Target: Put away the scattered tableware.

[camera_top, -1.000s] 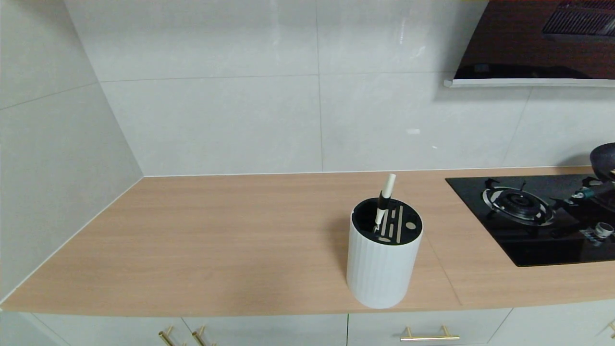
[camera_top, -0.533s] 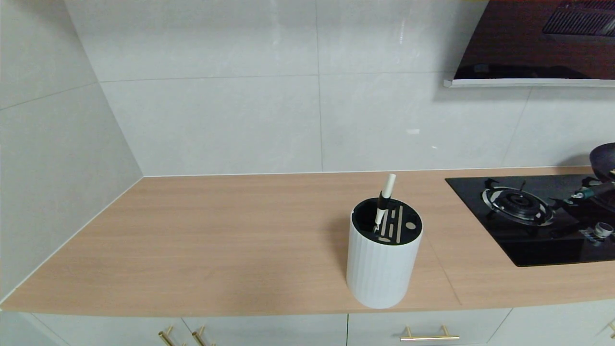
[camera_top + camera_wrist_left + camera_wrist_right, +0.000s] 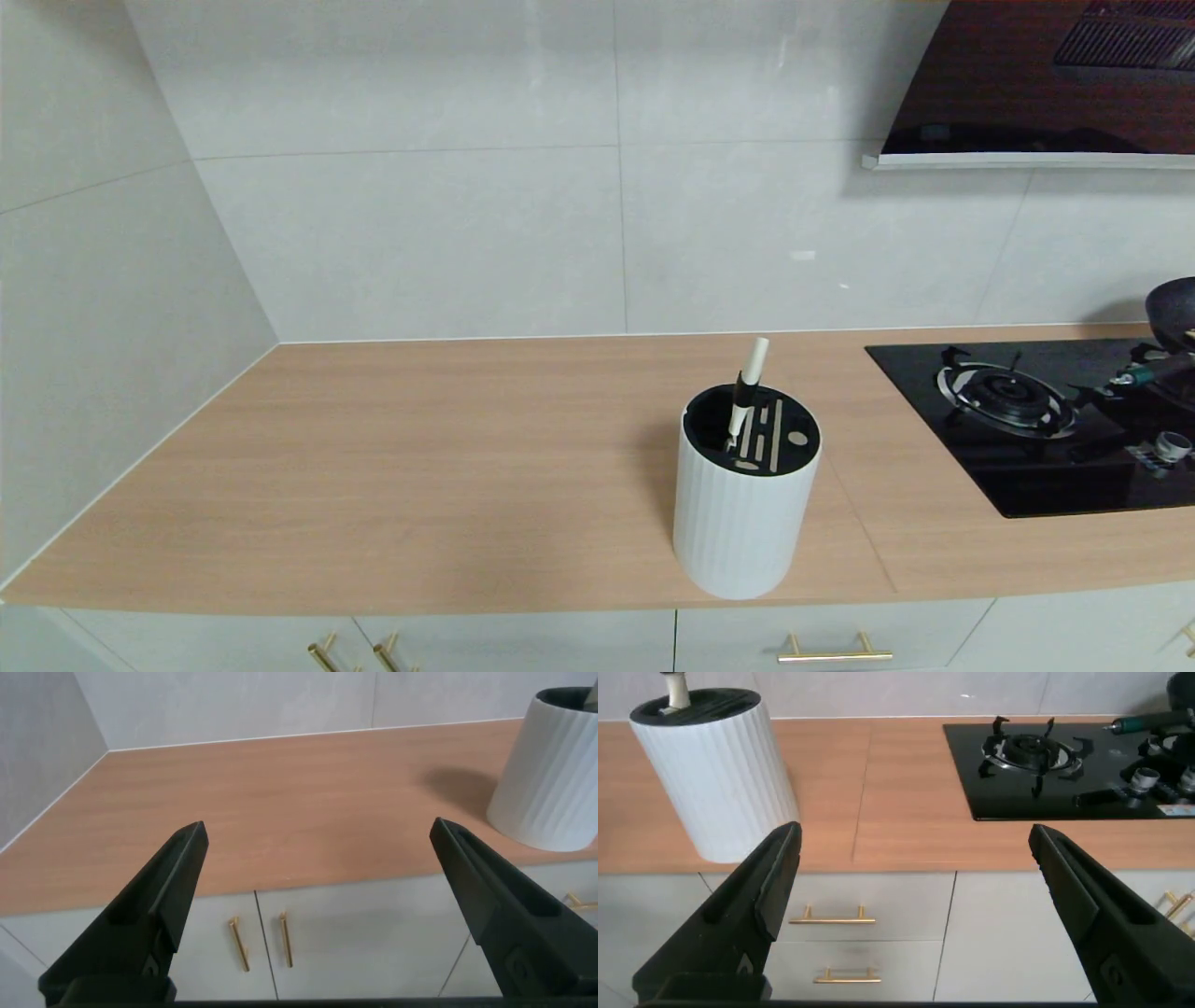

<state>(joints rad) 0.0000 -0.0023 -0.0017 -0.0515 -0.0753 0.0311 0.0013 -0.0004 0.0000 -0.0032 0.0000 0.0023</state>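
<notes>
We see a white-handled utensil (image 3: 754, 364) leaning in a slot of the white ribbed holder (image 3: 742, 532). The holder stands on the wooden table (image 3: 420, 467) near its front edge, and the black gas stove (image 3: 1027, 439) lies to its right. Our left gripper (image 3: 318, 835) hangs low before the cabinet fronts (image 3: 355, 924), jaws spread wide, and our right gripper (image 3: 915, 835) hangs likewise before the drawers (image 3: 878, 905), jaws spread wide.

White ribbed cylindrical holder (image 3: 745, 523) with black slotted top, standing upright near the hob (image 3: 1036, 476), on its left, not touching. One utensil (image 3: 750, 378), handle white and black, stands tilted in a slot.
</notes>
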